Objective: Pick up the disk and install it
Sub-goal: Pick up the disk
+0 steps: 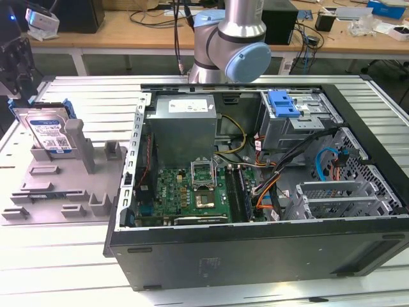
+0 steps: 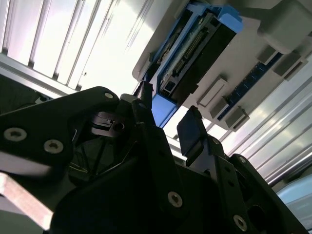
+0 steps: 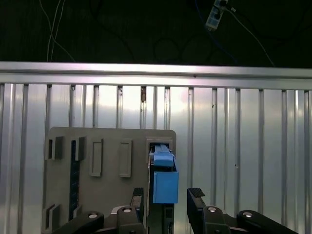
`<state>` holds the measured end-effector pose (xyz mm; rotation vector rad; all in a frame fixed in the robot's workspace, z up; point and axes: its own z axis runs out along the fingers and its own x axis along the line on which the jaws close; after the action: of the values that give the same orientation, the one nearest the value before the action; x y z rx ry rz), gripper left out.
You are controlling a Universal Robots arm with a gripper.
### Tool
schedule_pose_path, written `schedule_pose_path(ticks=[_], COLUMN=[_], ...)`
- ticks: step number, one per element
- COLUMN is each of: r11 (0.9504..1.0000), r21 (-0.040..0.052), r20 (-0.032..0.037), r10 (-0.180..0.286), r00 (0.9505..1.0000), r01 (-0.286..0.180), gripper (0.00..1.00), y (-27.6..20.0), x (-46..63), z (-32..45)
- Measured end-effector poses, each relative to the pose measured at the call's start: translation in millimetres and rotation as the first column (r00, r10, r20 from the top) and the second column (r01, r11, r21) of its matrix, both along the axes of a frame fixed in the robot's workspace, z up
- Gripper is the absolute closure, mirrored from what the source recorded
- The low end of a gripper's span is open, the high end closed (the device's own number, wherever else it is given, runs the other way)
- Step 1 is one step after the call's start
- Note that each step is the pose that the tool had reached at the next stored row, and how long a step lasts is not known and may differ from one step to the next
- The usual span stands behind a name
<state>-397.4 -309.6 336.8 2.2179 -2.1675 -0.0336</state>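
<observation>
The disk point(image 1: 50, 131) stands on edge in a slot at the back of the grey holder tray point(image 1: 57, 188), at the exterior view's left. Its white-and-blue label faces outward, and a blue carrier frame runs around it. My gripper point(image 1: 18, 89) hangs just above the disk. In both wrist views the gripper point(image 3: 166, 197) point(image 2: 165, 119) is open. Its two black fingers straddle the blue end of the disk point(image 3: 165, 180) point(image 2: 163, 109), with a gap still showing on one side. The second wrist view also shows the dark connector edge of the disk.
An open computer case point(image 1: 255, 246) lies on the slatted metal table point(image 1: 83, 96) at the exterior view's right. It holds a motherboard point(image 1: 192, 192), a power supply point(image 1: 182, 125) and a grey drive cage point(image 1: 307, 128) topped by a blue bracket point(image 1: 284, 102). The arm's elbow point(image 1: 233, 51) rises behind the case.
</observation>
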Motion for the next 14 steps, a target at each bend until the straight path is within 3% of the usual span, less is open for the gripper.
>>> schedule_pose_path(ticks=[14], r11=[1.0], r21=[0.0], r20=[0.0], r10=[0.0], r00=[1.0], r01=[0.0], gripper=[0.52], y=[-1.1], x=[-1.1], z=[-5.4])
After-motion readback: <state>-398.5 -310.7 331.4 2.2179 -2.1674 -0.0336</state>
